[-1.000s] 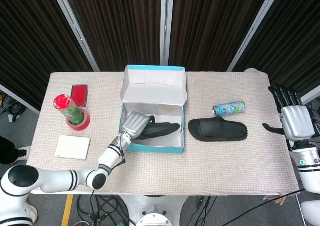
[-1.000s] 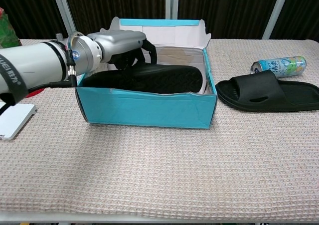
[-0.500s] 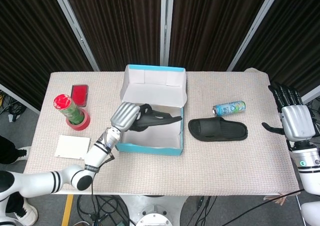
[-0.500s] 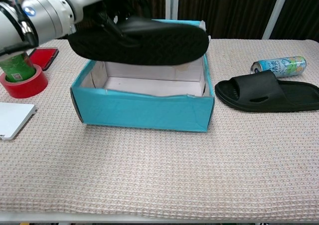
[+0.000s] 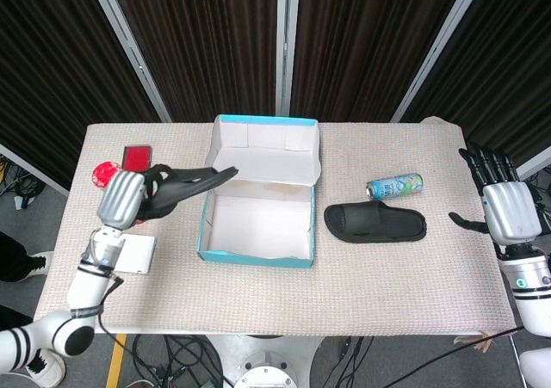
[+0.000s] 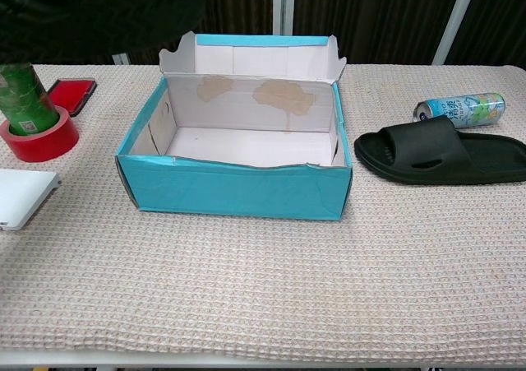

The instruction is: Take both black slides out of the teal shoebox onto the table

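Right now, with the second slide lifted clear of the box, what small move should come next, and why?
Probably lower the left robot hand to set its black slide on the bare cloth in front of the white pad. The teal shoebox is already empty and the other slide lies on the table, so only this set-down remains. The slide hangs over the cloth between the red tape roll and the box, so shift it first.

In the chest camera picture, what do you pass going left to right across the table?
White pad → red tape roll → teal shoebox → black slide.
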{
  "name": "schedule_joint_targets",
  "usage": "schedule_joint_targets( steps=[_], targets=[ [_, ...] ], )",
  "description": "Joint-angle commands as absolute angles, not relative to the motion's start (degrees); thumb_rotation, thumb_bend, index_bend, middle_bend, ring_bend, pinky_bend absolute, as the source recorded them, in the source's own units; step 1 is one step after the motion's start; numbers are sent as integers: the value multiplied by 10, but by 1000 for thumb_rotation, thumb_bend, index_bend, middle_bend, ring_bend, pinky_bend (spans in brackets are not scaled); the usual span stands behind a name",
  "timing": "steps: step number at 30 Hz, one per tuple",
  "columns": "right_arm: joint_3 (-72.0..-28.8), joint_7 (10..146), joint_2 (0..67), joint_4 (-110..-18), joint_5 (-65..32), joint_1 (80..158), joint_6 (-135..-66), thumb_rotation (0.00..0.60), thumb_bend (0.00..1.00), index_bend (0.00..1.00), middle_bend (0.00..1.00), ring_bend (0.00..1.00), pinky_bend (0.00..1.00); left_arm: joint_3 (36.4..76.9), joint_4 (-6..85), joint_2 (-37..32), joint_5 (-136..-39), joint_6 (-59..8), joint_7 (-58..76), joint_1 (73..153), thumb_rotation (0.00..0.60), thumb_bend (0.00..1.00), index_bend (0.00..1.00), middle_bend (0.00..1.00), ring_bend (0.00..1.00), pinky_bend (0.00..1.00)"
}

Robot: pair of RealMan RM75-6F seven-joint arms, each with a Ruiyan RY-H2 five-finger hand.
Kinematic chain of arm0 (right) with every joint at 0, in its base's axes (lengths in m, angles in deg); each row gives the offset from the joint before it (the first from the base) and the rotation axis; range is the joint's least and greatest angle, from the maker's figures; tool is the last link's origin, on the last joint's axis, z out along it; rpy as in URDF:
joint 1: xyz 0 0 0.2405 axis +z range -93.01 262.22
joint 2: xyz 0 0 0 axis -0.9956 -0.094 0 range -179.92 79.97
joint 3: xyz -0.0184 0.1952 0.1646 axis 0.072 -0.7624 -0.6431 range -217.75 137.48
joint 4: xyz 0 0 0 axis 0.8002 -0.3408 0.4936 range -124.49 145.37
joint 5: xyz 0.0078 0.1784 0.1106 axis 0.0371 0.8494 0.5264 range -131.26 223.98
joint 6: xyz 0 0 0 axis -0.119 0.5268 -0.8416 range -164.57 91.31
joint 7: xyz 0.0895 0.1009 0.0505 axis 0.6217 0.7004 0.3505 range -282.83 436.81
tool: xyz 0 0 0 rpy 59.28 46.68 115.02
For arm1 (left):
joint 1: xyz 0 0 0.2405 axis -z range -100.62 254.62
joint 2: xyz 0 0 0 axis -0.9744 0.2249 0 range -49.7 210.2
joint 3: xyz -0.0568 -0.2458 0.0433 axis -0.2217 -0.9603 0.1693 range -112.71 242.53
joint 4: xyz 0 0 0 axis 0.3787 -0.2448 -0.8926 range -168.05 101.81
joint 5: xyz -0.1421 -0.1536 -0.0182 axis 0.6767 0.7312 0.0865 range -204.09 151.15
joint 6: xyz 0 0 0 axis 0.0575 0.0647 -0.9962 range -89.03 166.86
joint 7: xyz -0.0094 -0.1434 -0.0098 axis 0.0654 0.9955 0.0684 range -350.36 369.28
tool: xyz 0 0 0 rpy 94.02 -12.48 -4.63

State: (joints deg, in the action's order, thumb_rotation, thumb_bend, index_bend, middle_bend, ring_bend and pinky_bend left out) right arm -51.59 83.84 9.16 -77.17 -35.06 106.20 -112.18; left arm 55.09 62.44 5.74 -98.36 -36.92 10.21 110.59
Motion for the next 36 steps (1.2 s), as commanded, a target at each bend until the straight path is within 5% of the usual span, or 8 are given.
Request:
schedule_joint_targets(
  steps=[1, 8, 13, 21, 24, 30, 36],
  targets=[
    [-515, 840, 92, -771, -352, 1061, -1123, 600, 0, 0, 0, 0, 0, 595, 613, 67, -1008, -408, 105, 1054, 600, 444, 604, 656, 662, 880],
    [-514, 844, 87, -774, -355, 1052, -1134, 600, 0, 0, 0, 0, 0, 628, 551, 53, -1033, -477, 114, 977, 600, 444, 604, 650, 655, 870],
    [-514, 847, 86, -775, -355, 1047, -1139, 600, 0, 0, 0, 0, 0, 641, 507, 32, -1037, -456, 114, 961, 600, 444, 603, 646, 651, 863],
    [-512, 848, 83, -778, -357, 1039, -1148, 600, 0, 0, 0, 0, 0, 607, 482, -21, -987, -400, 85, 970, 600, 441, 572, 614, 616, 837],
    [-512, 848, 81, -779, -358, 1037, -1149, 600, 0, 0, 0, 0, 0, 589, 497, -38, -964, -390, 71, 973, 600, 369, 517, 565, 585, 819],
    [-514, 845, 76, -784, -359, 1033, -1155, 600, 0, 0, 0, 0, 0, 575, 547, -40, -931, -368, 25, 975, 600, 50, 286, 400, 376, 609],
    [-514, 847, 75, -783, -356, 1029, -1157, 600, 0, 0, 0, 0, 0, 582, 595, -11, -915, -348, 10, 967, 600, 0, 145, 213, 162, 415]
  ],
)
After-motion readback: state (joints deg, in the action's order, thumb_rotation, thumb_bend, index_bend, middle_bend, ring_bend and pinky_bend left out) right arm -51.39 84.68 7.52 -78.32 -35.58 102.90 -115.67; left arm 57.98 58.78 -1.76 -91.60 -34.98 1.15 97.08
